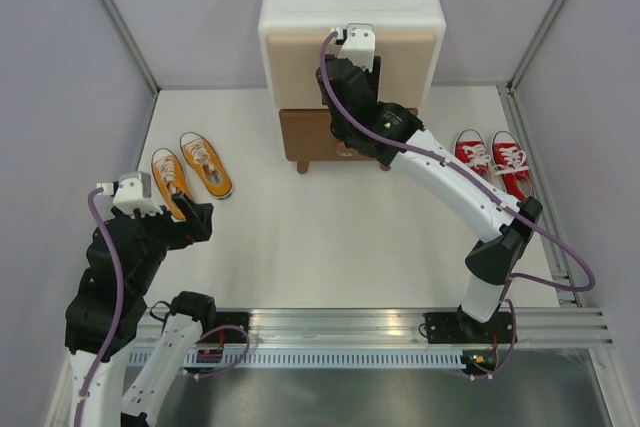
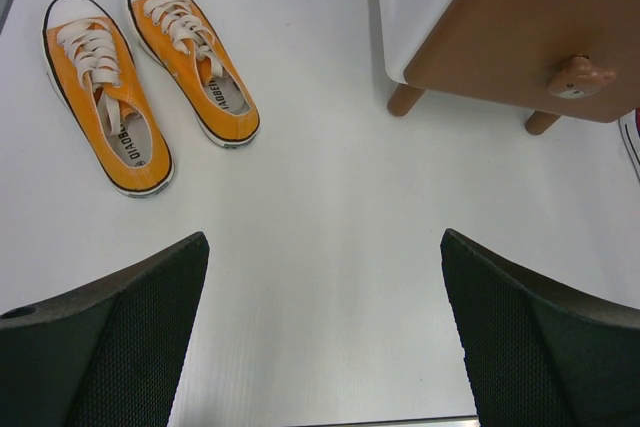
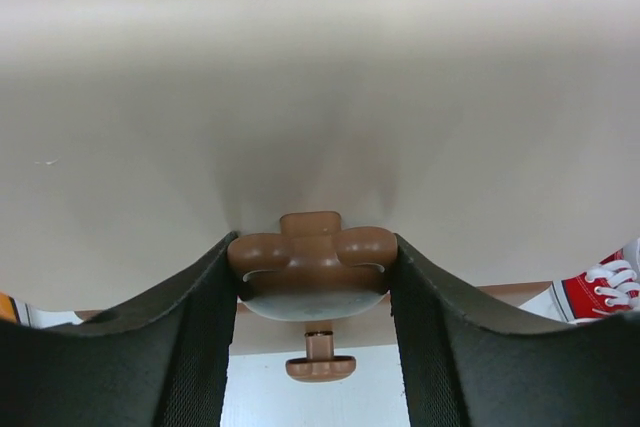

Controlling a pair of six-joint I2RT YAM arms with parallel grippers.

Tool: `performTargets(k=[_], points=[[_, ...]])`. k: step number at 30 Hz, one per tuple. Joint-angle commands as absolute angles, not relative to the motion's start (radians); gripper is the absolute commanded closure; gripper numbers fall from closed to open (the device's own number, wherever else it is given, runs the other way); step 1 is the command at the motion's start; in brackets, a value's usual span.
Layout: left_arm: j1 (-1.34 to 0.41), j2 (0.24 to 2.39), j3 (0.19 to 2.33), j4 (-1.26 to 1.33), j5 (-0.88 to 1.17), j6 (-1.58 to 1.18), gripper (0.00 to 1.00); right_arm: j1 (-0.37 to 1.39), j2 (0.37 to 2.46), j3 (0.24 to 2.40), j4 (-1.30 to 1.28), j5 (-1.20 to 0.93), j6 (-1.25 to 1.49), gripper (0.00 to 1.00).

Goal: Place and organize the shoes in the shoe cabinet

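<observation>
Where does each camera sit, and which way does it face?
Top external: above, behind the arms, looking down at both arms, shoe cabinet, orange shoes, red shoes.
Left wrist: on left arm, facing orange shoes and brown drawer; open left end effector shows.
Right wrist: close against beige drawer; right end effector grips its bear knob.
Shared, top and left wrist: orange shoes.

Orange sneakers (image 2: 200,82) look like matt canvas, fingers (image 2: 140,347) have rough dimpled black pads, surface (image 2: 330,247) is smooth, white, slightly shiny.
</observation>
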State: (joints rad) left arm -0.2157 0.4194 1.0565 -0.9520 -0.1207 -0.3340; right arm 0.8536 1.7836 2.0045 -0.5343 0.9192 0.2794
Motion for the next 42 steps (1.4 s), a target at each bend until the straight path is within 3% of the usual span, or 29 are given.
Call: performTargets(k=[1, 7, 12, 42], points=[[-0.218, 0.407, 1.051, -0.968, -0.121, -0.364, 0.0, 0.845, 1.776, 2.042, -0.506, 0.922, 0.287, 0.57], [-0.218, 0.408, 1.049, -0.968, -0.123, -0.367, 0.0, 0.85, 1.709, 2.003, -0.554, 0.891, 0.319, 0.77], [-0.219, 0.42, 1.046, -0.966, -0.124, -0.371, 0.0, 0.876, 1.657, 1.977, -0.642, 0.894, 0.353, 0.86], [-0.219, 0.463, 1.083, -0.957, -0.153, -0.397, 0.0, 1.307, 1.459, 1.792, -1.011, 1.154, 0.773, 0.84]])
